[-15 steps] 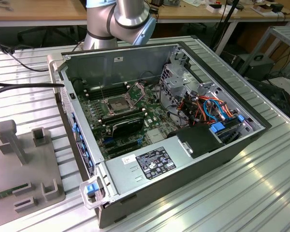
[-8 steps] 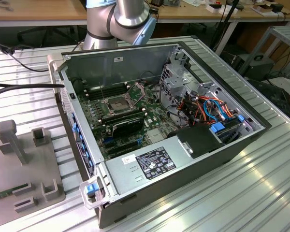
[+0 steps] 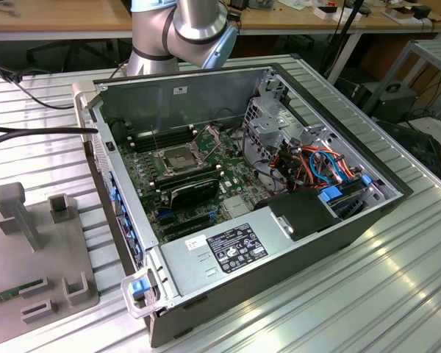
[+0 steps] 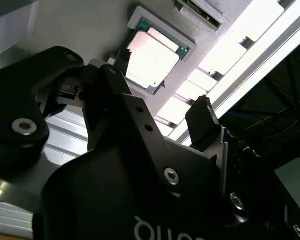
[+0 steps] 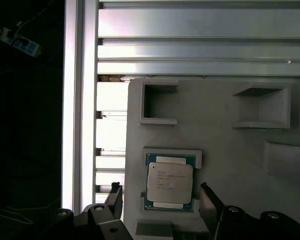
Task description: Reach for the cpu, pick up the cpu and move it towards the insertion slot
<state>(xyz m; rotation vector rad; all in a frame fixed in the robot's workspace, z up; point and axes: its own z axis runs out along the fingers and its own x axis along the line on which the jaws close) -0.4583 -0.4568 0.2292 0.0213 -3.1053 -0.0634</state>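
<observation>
The cpu (image 5: 170,182) is a flat silvery square on a green carrier, lying in a shallow pocket of a grey holder plate (image 5: 225,145). It is also seen in the second wrist view as the cpu (image 4: 152,57). My gripper (image 5: 161,197) is open, with one black fingertip (image 5: 115,194) on each side of the chip and nothing held. In the second wrist view the gripper (image 4: 162,90) hangs above the plate, apart from the chip. The insertion slot (image 3: 178,158) sits on the motherboard inside the open computer case, its metal retention plate (image 3: 206,136) raised.
The holder plate has several empty pockets (image 5: 159,102) and rests on a ribbed aluminium table (image 5: 200,30) near its edge (image 5: 72,100). In the case (image 3: 206,81), a black shroud (image 3: 195,193), a drive cage (image 3: 275,121) and cables (image 3: 316,165) stand around the socket.
</observation>
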